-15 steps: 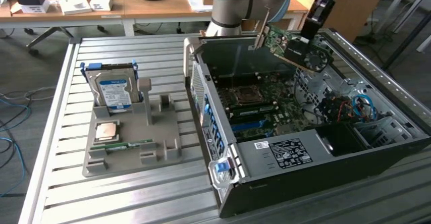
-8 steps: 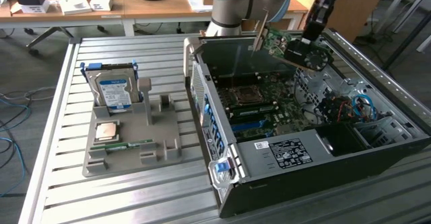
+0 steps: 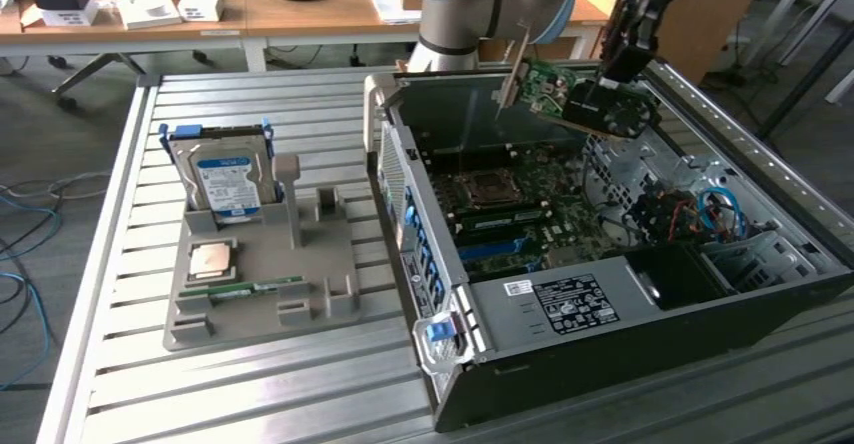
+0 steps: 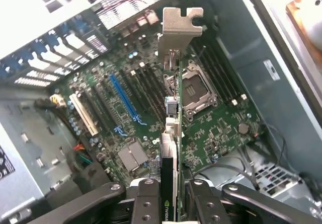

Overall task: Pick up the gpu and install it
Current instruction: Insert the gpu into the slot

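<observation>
1. At the exterior view's left, the hard drive stands in its tray, well apart from my work.
2. Rightward, the open case lies under the gpu. I judge the card light, stiff and fragile, best held at the end away from its contacts.
3. My pincer is part-closed on that end. The card hangs tilted above the motherboard, with its bracket farthest from me.

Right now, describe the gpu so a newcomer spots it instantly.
Find the open black computer case on the slatted metal table. Over its open interior, the arm's black fingers clamp the gpu, a thin green circuit card with a silvery metal bracket. Unlike the blue-labelled silver hard drive in the grey tray, it hangs mid-air.
</observation>
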Controlling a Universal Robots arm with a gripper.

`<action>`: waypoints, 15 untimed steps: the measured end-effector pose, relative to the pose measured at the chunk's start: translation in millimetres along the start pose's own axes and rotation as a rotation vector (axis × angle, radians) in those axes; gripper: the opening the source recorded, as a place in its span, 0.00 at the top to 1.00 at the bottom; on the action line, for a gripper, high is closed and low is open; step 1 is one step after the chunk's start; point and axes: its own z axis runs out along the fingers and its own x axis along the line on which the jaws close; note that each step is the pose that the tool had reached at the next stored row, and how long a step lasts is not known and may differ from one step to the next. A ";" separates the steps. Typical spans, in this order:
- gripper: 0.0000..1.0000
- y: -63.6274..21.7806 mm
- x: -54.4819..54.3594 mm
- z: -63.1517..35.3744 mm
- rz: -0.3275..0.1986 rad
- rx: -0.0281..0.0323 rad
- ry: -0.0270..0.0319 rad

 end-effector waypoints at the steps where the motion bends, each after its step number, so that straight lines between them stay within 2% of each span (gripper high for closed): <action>1: 0.74 0.0 0.0 0.1 -0.017 0.0001 0.0010; 15: 0.74 -0.1 0.0 1.4 -0.264 -0.0002 0.0147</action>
